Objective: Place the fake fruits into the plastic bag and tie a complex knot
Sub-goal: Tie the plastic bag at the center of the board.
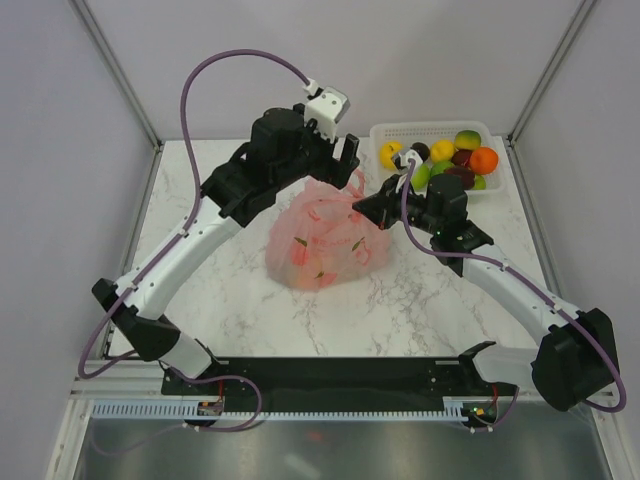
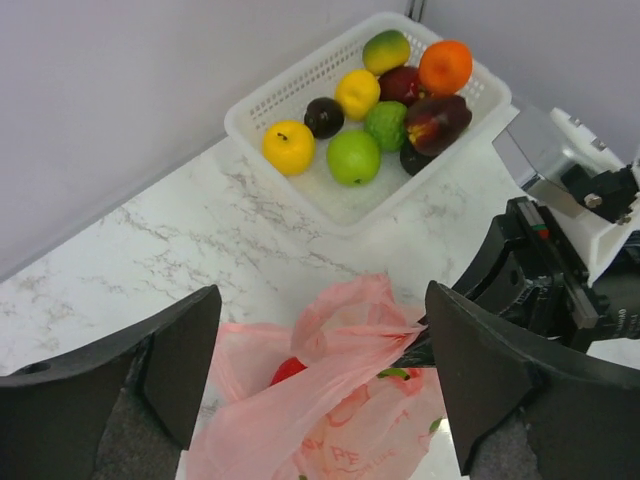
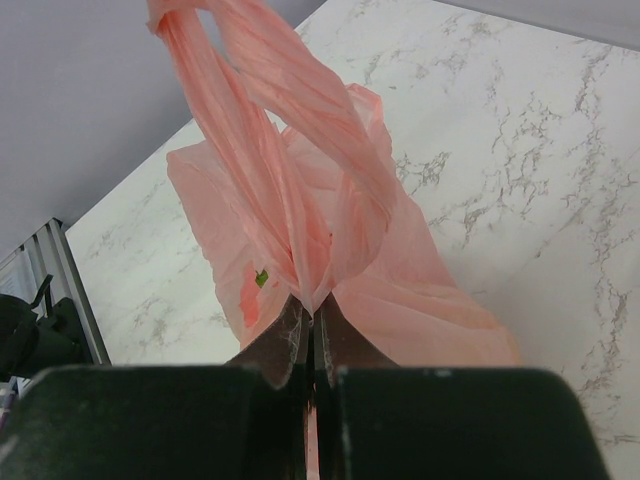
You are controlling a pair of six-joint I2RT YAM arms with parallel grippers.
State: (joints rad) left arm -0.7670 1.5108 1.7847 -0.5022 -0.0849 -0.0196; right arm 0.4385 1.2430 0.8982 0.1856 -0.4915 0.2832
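Right gripper (image 3: 312,335): jaws almost fully closed, pinching a fold of the plastic bag (image 3: 400,290) right at the tips. Two twisted handle strips (image 3: 290,110) rise from the pinch, up and away from the jaws.

Left gripper (image 2: 320,365): jaws wide open and holding nothing, with the bag mouth low between the fingers (image 2: 170,360).

Bag sits on the marble table (image 2: 150,260). Its pale red print is creased and only "PE" (image 2: 345,455) is readable. One red shape (image 2: 288,370) shows at the mouth; can't tell whether it's fruit or print.

Beyond the left jaws and well clear of the bag is 1 white lattice basket (image 2: 250,115) holding the fake fruits (image 2: 353,157). I count 10:
- 2 yellow
- 2 green
- 1 orange
- 1 green-to-orange
- 4 dark red or purple, one of them half hidden

No labels on the basket or fruits.
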